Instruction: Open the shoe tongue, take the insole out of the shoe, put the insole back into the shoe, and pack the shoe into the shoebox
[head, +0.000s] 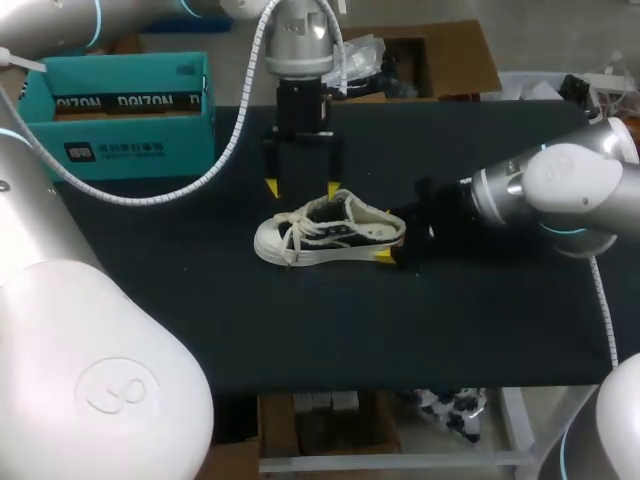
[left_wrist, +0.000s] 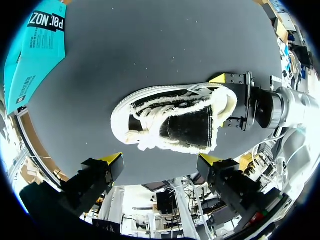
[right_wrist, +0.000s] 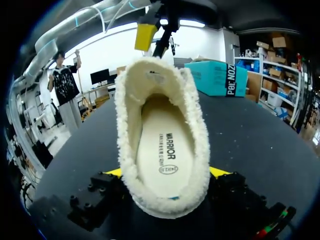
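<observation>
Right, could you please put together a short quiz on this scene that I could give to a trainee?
1. True or false: the insole lies inside the shoe.
2. Pick one. The left gripper is: A) shut on the shoe's laces; B) open, above the shoe; C) shut on the insole.
3. Fill in the gap: the right gripper holds the shoe at its ____.

Key: 1 true; 2 B; 3 heel.
</observation>
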